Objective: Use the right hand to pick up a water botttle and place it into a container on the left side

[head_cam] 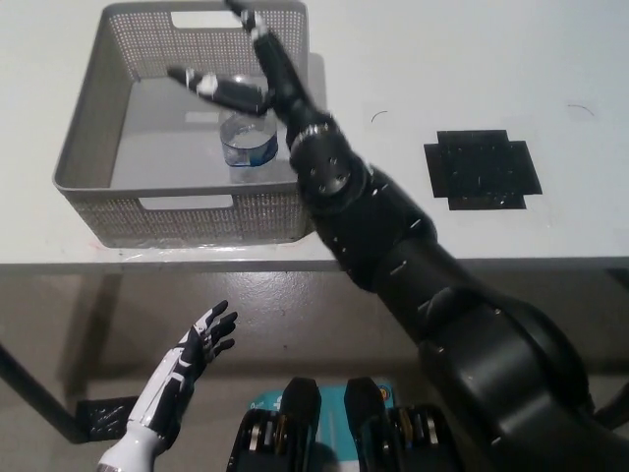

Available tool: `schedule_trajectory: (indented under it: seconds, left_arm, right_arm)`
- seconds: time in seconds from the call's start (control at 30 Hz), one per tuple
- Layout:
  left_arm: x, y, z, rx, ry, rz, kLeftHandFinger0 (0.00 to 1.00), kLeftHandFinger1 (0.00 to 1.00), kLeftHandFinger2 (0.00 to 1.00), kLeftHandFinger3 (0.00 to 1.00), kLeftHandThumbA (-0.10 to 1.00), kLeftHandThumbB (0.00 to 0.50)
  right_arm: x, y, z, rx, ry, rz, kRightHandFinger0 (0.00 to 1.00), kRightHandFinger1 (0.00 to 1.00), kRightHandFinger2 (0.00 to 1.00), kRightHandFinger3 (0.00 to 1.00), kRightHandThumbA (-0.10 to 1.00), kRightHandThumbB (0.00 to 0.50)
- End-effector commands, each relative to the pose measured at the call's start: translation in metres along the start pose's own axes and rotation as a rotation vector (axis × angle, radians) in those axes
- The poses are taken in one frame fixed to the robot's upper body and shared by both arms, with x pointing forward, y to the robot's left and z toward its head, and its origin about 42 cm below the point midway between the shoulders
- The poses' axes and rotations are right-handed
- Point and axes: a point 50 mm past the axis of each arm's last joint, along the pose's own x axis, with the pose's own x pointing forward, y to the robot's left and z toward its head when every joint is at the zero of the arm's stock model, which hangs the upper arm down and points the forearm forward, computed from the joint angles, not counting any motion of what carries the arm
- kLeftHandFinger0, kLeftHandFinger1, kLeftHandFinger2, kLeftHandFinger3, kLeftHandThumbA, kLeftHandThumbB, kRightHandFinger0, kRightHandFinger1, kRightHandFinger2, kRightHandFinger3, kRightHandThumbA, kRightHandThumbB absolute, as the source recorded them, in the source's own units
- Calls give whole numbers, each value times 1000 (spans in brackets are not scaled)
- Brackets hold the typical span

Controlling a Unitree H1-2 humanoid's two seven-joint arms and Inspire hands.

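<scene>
- Right hand (246, 74) black, over the inside of the basket, fingers spread wide apart and holding nothing; one finger points toward 9 o'clock, another toward 12 o'clock near the far wall.
- Right arm (393, 246) runs from the 5 o'clock corner of the picture up across the bench edge and over the basket's near right corner.
- Water bottle (246, 146) inside the basket, in its right half near the 3 o'clock wall, just below the open hand; seen from above, clear with a bluish tint. Cannot tell whether it stands upright or leans. Hand looks apart from it.
- Basket (84, 167) grey mesh, rectangular, handle cut-outs in the near and far walls, sits on the white bench (491, 59) at the 10 o'clock part of the picture, close to the bench's front edge.
- Black square mat (482, 169) on the bench at 2 o'clock, well apart from the basket.
- Left hand (192, 359) white, idle at 7 o'clock below the bench edge, palm up, fingers apart, empty.
</scene>
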Motion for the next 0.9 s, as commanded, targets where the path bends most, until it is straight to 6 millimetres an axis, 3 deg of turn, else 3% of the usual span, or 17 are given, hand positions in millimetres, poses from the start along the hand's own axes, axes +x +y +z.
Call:
schedule_trajectory:
  seconds: [0.0, 0.07, 0.13, 0.2, 0.3, 0.4, 0.5, 0.53, 0.57, 0.63, 0.7, 0.87]
  left_arm:
    - [2, 6, 9, 13, -15, -24, 1000, 1000, 1000, 1000, 1000, 239]
    - [2, 9, 11, 24, -19, -24, 1000, 1000, 1000, 1000, 1000, 226]
    - [2, 11, 12, 49, -25, -23, 1000, 1000, 1000, 1000, 1000, 189]
    - [3, 11, 11, 53, -29, -21, 1000, 1000, 1000, 1000, 1000, 173]
    - [3, 9, 6, 40, -31, -17, 1000, 1000, 1000, 1000, 1000, 184]
    - [2, 10, 7, 35, -28, -7, 1000, 1000, 1000, 1000, 1000, 176]
    - [2, 11, 7, 10, -20, -1, 1000, 1000, 1000, 1000, 1000, 183]
    - [1, 12, 6, 20, -22, 1, 1000, 1000, 1000, 1000, 1000, 179]
    - [0, 11, 5, 23, -21, 2, 1000, 1000, 1000, 1000, 1000, 179]
    - [-3, 11, 3, 15, -18, 1, 1000, 1000, 1000, 1000, 1000, 187]
    - [-3, 10, 1, 15, -19, 3, 1000, 1000, 1000, 1000, 1000, 185]
    - [-1, 12, 2, 9, -11, 5, 1000, 1000, 1000, 1000, 1000, 194]
  right_arm:
    - [-7, -59, 64, 83, -312, -75, 1000, 1000, 1000, 1000, 1000, 500]
    - [-25, -78, 77, 98, -375, -112, 1000, 1000, 1000, 1000, 1000, 500]
    - [-55, -105, 91, 134, -467, -171, 1000, 1000, 1000, 1000, 1000, 500]
    - [-70, -117, 96, 183, -505, -197, 1000, 1000, 1000, 1000, 1000, 500]
    - [-129, -154, 93, 200, -594, -236, 1000, 1000, 1000, 1000, 1000, 497]
    - [-172, -168, 81, 176, -591, -258, 1000, 1000, 1000, 1000, 1000, 492]
    - [-210, -168, 55, 138, -546, -295, 1000, 1000, 1000, 1000, 1000, 494]
    - [-228, -164, 33, 116, -498, -318, 1000, 1000, 1000, 1000, 1000, 483]
    - [-233, -163, 28, 107, -483, -320, 1000, 1000, 1000, 1000, 1000, 487]
    - [-261, -155, -14, 92, -369, -347, 1000, 1000, 1000, 1000, 1000, 426]
    - [-277, -149, -37, 111, -283, -358, 1000, 1000, 1000, 1000, 1000, 439]
    - [-316, -122, -92, 190, -110, -323, 1000, 1000, 1000, 1000, 1000, 378]
